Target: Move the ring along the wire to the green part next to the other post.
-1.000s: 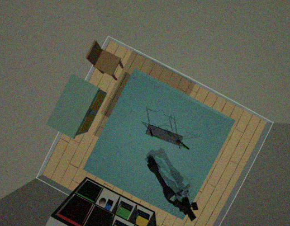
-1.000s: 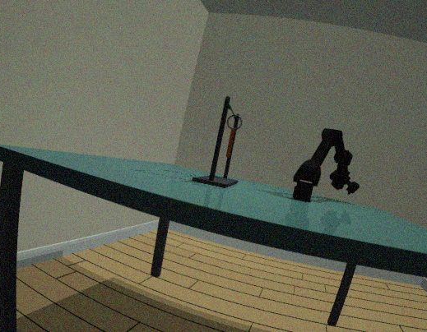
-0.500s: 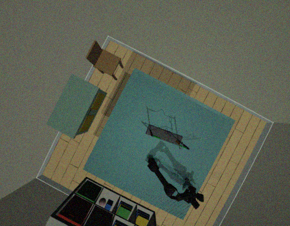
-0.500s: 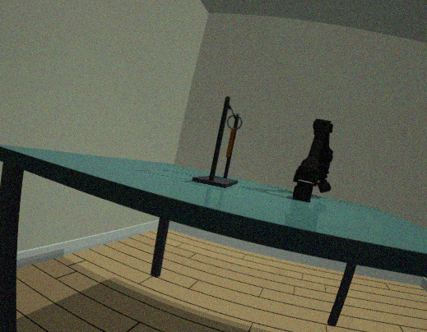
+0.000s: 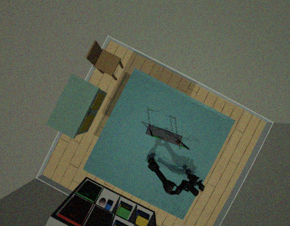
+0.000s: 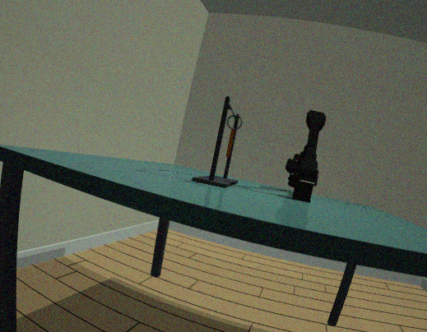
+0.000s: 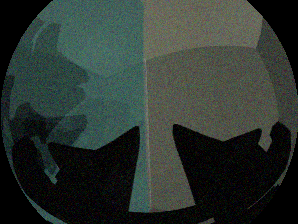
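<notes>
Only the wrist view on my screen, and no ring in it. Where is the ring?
Observer: In the exterior view, the ring shows up near the top of the farther post.

Operator: Which way does its handle point?

Observer: Down: the orange handle hangs below the ring.

Operator: Is the arm touching the stand?

Observer: No, the top view shows the arm apart from the stand's base plate.

The arm (image 5: pixel 161 175) (image 6: pixel 312 144) is black, with chunky joint housings.
</notes>
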Robot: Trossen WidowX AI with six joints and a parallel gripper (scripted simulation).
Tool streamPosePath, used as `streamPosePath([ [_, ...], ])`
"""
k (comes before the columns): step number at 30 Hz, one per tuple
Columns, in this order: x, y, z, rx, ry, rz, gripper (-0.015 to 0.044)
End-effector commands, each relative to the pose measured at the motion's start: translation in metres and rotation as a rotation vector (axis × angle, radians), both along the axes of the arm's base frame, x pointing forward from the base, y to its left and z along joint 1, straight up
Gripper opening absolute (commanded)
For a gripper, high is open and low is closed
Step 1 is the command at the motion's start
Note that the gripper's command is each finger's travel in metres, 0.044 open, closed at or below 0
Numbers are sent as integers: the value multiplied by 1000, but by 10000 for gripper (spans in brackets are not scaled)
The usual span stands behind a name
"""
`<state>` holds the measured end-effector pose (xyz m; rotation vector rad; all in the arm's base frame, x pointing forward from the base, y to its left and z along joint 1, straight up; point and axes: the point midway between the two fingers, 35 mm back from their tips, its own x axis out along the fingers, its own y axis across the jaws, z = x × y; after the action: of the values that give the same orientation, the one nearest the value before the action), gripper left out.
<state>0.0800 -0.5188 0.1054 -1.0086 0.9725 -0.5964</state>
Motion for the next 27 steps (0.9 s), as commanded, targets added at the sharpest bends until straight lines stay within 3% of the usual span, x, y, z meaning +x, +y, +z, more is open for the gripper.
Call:
streamPosePath([
  [1,40,31,0,75,-180,68,160],
  [13,114,134,-10,349,-554,269,160],
  [27,145,283,-26,759,-789,485,160],
])
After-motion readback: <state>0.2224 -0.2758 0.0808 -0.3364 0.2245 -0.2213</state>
